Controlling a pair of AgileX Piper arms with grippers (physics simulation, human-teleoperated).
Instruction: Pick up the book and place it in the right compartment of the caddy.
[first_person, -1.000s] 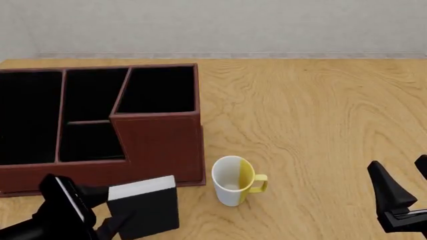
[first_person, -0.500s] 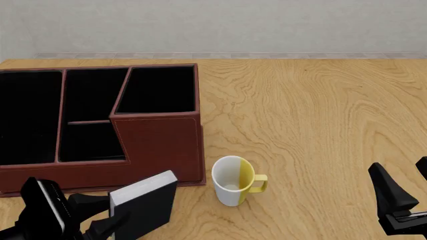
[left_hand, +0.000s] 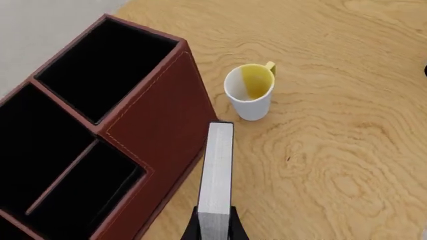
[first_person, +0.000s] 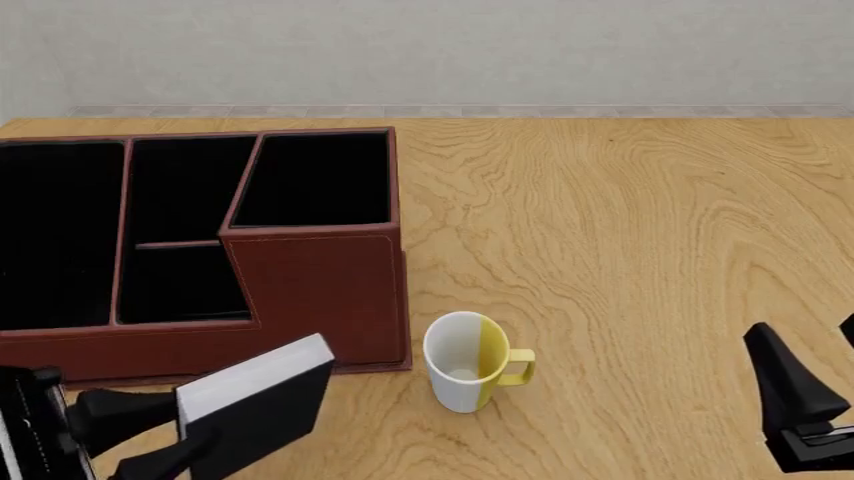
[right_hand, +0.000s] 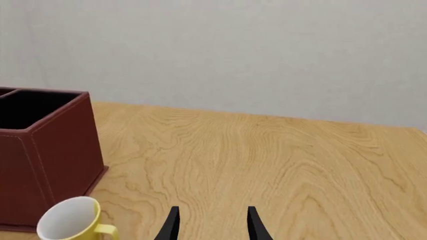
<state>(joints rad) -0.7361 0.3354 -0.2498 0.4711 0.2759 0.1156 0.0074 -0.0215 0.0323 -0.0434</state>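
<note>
front view: mug (first_person: 466, 375) just right of book (first_person: 254, 405), beside caddy (first_person: 320, 285)

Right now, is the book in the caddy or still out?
Out. The book hangs tilted in the left gripper, in front of the caddy; the right compartment shows only black lining.

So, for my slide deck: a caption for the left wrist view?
Left gripper holds black-covered book beside reddish-brown leather-look caddy, near white-and-yellow mug.

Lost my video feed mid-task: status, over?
Left claw shut on the book, tilted, in front of the caddy. Right claw open, holding nothing. Right compartment unoccupied. Mug beside the book, not blocking.
</note>
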